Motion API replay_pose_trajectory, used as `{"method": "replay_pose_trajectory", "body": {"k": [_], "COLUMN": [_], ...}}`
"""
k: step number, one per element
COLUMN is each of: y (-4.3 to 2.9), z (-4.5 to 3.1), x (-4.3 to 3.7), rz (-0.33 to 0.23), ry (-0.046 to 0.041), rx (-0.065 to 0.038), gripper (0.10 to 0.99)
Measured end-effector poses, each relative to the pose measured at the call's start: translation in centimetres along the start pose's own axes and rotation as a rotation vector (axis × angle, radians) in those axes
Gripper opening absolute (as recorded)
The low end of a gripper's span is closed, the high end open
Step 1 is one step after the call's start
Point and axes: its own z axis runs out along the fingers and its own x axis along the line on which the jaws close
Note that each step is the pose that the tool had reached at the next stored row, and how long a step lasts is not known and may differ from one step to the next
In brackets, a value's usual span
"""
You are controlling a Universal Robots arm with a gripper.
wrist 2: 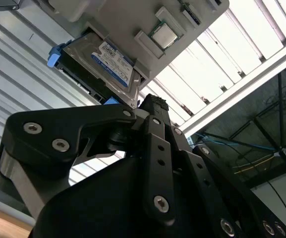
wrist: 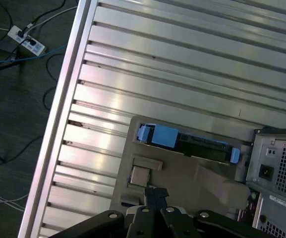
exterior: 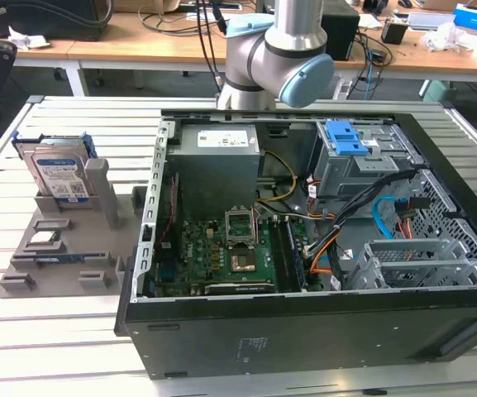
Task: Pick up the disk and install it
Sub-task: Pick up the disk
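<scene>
The disk stands on edge in a slot at the back of a grey holder tray, on the exterior view's left. It is silver, with a blue-and-white label and a blue carrier frame. In the second wrist view the disk shows its label face. In the first wrist view the disk is seen edge-on from above. My gripper hovers above the holder, apart from the disk. It is shut, with nothing between its fingers.
An open black computer case lies on the slatted metal table, right of the holder. Inside are a motherboard, cables, a grey drive cage with a blue latch and a metal bay. A small silver processor chip sits on the holder.
</scene>
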Motion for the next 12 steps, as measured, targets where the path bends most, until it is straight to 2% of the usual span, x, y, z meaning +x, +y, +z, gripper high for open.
{"method": "replay_pose_trajectory", "body": {"k": [12], "y": [0.00], "z": [0.00], "x": [0.00], "rz": [-0.132], "ry": [0.0059], "rx": [-0.003], "gripper": [0.106]}}
